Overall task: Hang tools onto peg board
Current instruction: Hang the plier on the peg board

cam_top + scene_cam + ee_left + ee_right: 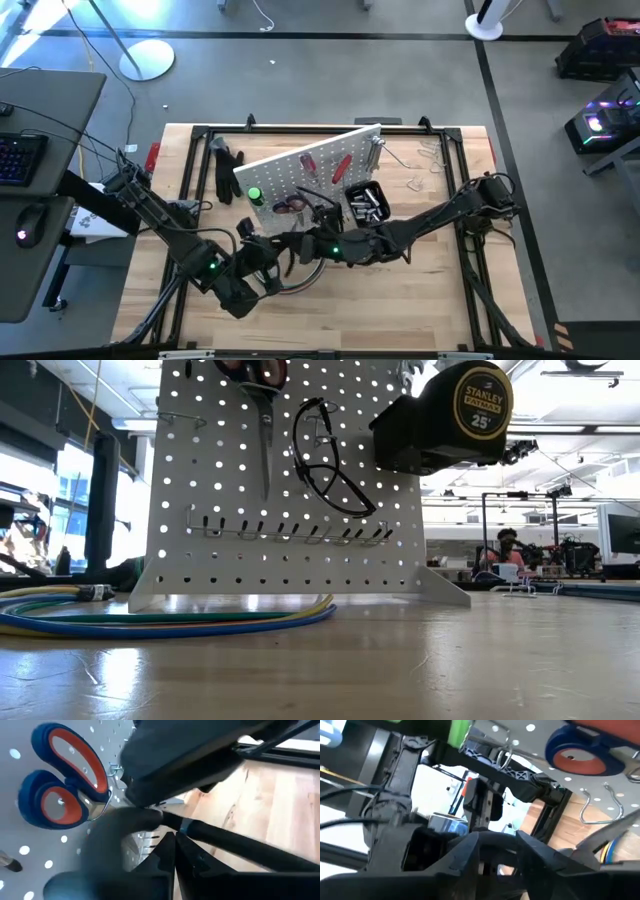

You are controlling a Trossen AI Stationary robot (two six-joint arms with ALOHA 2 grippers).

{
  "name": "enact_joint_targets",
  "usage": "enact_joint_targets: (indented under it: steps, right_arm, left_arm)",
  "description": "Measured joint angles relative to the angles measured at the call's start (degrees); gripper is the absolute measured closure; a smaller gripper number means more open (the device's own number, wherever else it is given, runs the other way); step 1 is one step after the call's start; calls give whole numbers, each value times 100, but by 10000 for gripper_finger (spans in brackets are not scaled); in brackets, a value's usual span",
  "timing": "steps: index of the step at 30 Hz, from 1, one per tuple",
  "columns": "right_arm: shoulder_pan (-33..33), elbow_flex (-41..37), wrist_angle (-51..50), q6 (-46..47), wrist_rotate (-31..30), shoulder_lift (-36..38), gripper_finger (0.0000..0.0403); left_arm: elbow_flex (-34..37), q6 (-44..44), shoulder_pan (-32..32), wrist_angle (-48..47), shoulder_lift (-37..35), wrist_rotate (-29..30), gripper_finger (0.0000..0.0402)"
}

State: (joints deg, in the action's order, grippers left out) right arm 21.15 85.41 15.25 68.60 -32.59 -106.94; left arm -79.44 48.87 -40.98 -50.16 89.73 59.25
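High view, both grippers [300, 243] meeting beside peg board [310, 165], scissors [290, 205] hung.

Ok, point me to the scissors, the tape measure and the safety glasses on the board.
scissors [262, 390]: low view, on the pivot just below the handles.
tape measure [440, 420]: low view, on its black case beside the yellow label.
safety glasses [325, 470]: low view, on the dark frame hanging from its hook.
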Motion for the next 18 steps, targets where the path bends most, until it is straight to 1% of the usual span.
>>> enact_joint_targets:
  steps: [4, 8, 13, 18]
  right_arm:
    - [0, 0, 46, -167, 33, 0, 272]
    - [-3, -2, 9, -283, 241, 0, 273]
    - [-5, -9, -71, -442, 319, 0, 273]
    - [-62, -15, -298, -792, 864, 0, 273]
  left_arm:
    - [-2, 51, 120, 31, -4, -23, 399]
    - [-7, 51, 234, 37, -8, 21, 400]
    - [-9, 47, 268, 32, -43, 33, 400]
    - [-9, 51, 175, 1, -41, -307, 401]
